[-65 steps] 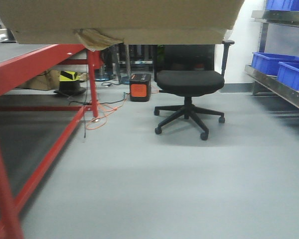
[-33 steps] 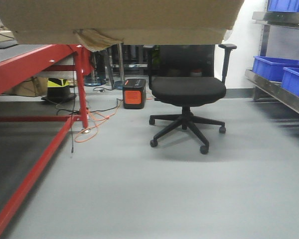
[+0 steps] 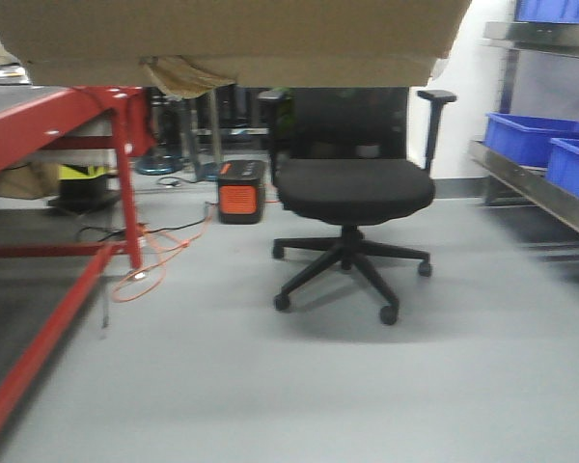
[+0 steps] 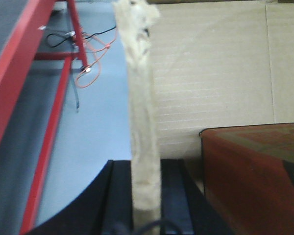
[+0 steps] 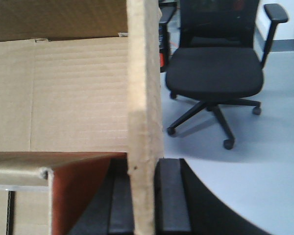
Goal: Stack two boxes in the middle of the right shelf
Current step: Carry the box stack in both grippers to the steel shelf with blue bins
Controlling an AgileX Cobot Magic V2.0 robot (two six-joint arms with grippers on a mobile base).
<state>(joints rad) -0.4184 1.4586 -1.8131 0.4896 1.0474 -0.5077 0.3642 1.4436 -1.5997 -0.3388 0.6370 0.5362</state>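
Cardboard fills the top of the front view: the large box hangs above the floor, with torn tape peeling at its lower edge. The left gripper has its jaws pinching one upright wall of this box. The right gripper has its jaws pinching the opposite wall. Inward of both pairs of jaws, a darker reddish box rests on the cardboard. The steel shelf with blue bins stands well apart, to the right of the jaws.

Workshop or storeroom, grey floor, red steel workbench, metal shelving with blue bins, office chair
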